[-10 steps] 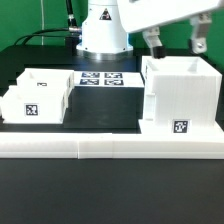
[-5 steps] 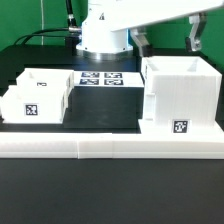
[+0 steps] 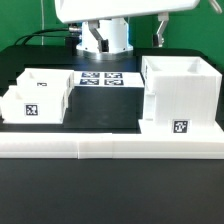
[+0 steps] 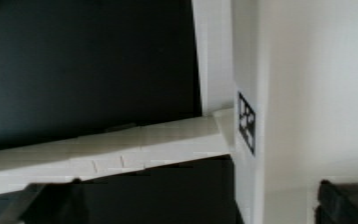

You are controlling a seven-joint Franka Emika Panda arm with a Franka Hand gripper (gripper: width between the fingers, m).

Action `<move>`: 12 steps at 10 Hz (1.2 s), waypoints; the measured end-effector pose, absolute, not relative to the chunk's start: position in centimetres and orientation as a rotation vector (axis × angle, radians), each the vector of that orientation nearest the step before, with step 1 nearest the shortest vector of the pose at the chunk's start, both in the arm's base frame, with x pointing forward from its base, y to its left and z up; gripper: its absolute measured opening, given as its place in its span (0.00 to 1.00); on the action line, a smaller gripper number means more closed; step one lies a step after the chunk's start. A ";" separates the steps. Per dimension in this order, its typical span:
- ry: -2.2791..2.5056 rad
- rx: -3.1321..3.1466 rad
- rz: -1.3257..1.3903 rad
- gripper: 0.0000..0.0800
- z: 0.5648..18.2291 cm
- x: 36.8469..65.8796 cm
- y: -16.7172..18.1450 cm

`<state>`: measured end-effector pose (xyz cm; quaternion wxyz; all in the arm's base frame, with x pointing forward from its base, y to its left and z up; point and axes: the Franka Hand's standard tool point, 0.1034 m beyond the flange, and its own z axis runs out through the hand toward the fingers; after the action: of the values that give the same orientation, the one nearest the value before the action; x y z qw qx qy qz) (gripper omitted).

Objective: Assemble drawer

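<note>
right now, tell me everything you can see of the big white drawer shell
The drawer shell is a large cube-like box of matte white plastic. It stands upright with its open side up, and no tray shows inside. A black-and-white square tag sits low on its front wall. It stands on a white base at the exterior view's right, the base joining the long low white rail. The open gripper hangs above, apart from it.
</note>
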<state>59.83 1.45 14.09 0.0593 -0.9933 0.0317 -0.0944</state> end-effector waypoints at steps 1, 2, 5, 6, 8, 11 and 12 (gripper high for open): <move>0.038 -3.013 -0.289 0.81 14.1 59.8 1.3; -0.095 -3.025 -0.294 0.81 14.0 59.7 1.0; -0.097 -3.080 -0.247 0.81 12.0 56.2 -3.9; -0.062 -3.091 -0.219 0.81 11.2 55.1 -5.6; -0.068 -3.107 -0.219 0.81 9.8 53.5 -7.9; -0.058 -3.105 -0.216 0.81 9.9 53.6 -7.7; -0.059 -3.105 -0.216 0.81 9.9 53.6 -7.7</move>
<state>53.60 -7.68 9.85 0.0141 -0.9973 -0.0188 -0.0693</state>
